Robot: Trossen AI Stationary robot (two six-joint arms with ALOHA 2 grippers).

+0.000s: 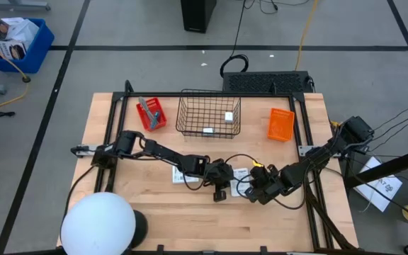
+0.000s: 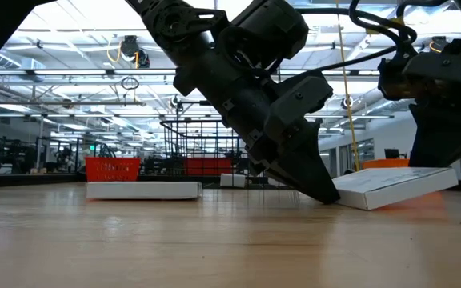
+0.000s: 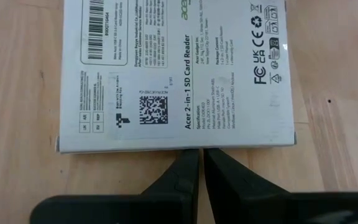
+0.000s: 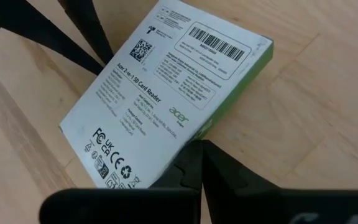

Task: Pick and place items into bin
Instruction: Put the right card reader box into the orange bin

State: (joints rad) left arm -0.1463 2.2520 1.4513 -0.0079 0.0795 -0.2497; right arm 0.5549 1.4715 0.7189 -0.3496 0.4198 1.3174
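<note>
Both claws were found low over the middle of the tabletop, toward its near edge. The left claw [image 3: 199, 163] was seen with its fingers together, their tips touching the edge of a white printed packet [image 3: 173, 71] and nothing clamped between them. The right claw [image 4: 197, 163] was likewise pressed shut, its tips set against the opposite edge of that same packet, which was tilted up off the wood on that side in the low view. A 2nd white packet [image 1: 183, 175] was seen lying flat just beside the left arm, nearer the left edge. The wire basket [image 1: 208, 114] was placed by the far edge, with 2 small white cubes [image 1: 228, 116] inside. A grey tool [image 1: 146, 108] lay in a red bin [image 1: 153, 115] left of it, and an orange bin [image 1: 280, 124] was set to its right.
</note>
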